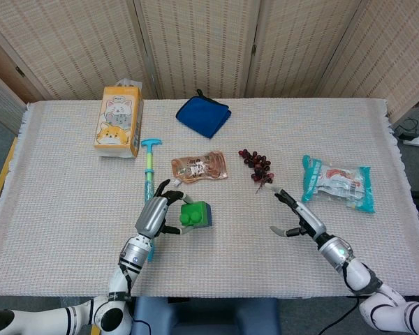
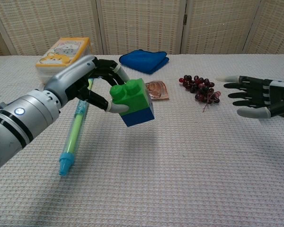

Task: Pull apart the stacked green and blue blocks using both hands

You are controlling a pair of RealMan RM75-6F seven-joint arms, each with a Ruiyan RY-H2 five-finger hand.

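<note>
A green block [image 2: 128,96] sits stacked on a blue block [image 2: 139,115], and the pair hangs tilted above the table. My left hand [image 2: 95,83] grips the green block from the left side; in the head view the left hand [image 1: 156,214] holds the stacked blocks [image 1: 195,215] near the table's front. My right hand [image 2: 255,97] floats open at the right, fingers spread and pointing left toward the blocks, still well apart from them. In the head view the right hand [image 1: 298,219] is right of the blocks, below the grapes.
A green and teal stick [image 1: 149,183] lies left of the blocks. A foil pouch [image 1: 199,167], dark grapes [image 1: 257,165], a teal snack packet [image 1: 337,181], a blue cloth [image 1: 203,115] and an orange tissue box [image 1: 119,126] lie farther back.
</note>
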